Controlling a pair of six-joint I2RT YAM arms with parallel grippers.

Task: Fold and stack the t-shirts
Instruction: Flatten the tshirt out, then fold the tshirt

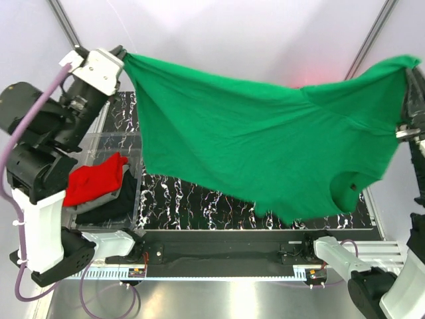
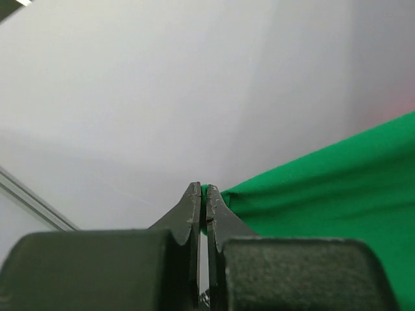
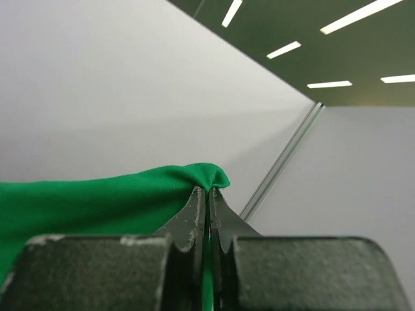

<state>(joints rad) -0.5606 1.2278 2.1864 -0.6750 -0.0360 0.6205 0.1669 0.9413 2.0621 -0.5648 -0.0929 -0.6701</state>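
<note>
From above, the green t-shirt hangs spread in the air between the two arms, well above the black marbled bench, its lower edge and neck opening sagging toward the near edge. The left end effector pinches the shirt's upper left corner and the right end effector pinches the upper right corner. At the left, a red t-shirt lies on dark cloth inside a clear bin. In the left wrist view, the left end effector is clenched on a small tip of the green t-shirt, which stretches away to the right. In the right wrist view, the right end effector is clenched on a bunched green corner, with the green t-shirt running off to the left.
</note>
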